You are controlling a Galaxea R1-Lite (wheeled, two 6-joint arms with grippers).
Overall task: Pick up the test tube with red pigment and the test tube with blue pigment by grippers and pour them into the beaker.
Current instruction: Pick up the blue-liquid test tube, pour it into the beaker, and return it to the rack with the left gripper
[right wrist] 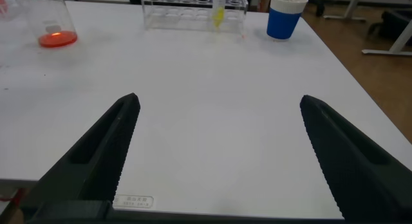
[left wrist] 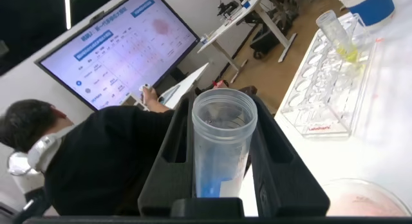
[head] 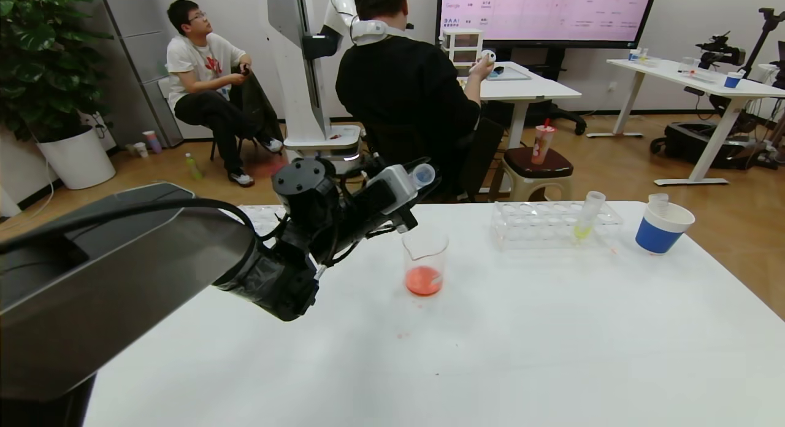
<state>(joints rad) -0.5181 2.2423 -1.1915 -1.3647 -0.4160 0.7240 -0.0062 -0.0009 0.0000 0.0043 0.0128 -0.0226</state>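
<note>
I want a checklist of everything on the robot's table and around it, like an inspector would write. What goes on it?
Surface: white table, a few small red specks near the beaker.
Job's things: beaker holds orange-red liquid; test tube with blue pigment is clamped in the left gripper, tilted, beside and above the beaker.
Clutter: clear rack with a yellow-green tube; blue-and-white paper cup with a tube inside.
Grippers: left holds the blue tube; right gripper open, low over bare table.
Cables: black cables along the left wrist.
Surroundings: two seated people, a wall screen, a potted plant, desks.
</note>
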